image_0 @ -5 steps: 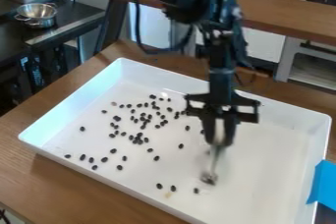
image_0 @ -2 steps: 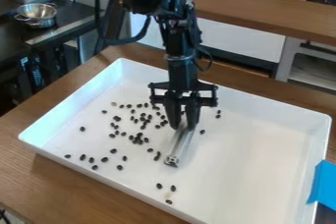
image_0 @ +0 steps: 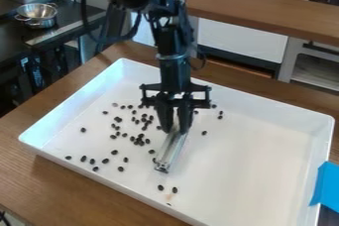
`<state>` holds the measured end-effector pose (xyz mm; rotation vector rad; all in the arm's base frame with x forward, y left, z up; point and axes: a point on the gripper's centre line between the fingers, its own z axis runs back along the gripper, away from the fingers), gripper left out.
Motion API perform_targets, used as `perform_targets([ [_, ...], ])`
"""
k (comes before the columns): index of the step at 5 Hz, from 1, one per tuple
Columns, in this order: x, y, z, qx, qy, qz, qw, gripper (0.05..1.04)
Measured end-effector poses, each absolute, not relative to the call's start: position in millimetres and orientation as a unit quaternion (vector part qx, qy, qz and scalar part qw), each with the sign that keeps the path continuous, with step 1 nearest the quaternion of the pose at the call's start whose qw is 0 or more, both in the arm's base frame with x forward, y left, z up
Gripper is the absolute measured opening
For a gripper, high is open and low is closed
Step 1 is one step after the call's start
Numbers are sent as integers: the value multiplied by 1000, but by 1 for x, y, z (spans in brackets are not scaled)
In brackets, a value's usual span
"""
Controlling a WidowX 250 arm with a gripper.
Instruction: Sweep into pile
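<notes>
My jaws grip a metal bar (image_0: 171, 151). Slow, low strokes along the tray (image_0: 265, 165) should ease the dark beans (image_0: 138, 141) left without scattering them.

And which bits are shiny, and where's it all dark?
In the camera view, the metal bowl gleams, the silvery bar catches light, the white tray looks bright, and it's dark under the black table at left.
</notes>
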<state>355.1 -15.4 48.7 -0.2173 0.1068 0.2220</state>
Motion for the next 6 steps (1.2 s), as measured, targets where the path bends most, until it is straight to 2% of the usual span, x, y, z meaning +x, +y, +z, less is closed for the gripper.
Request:
perform_targets([
  [2,383,-76,77,-117,15,92,989,310],
  [3,391,-96,59,-111,23,95,989,310],
  [4,405,-94,36,-97,25,105,989,310],
  [6,416,-71,33,-105,32,124,986,310],
])
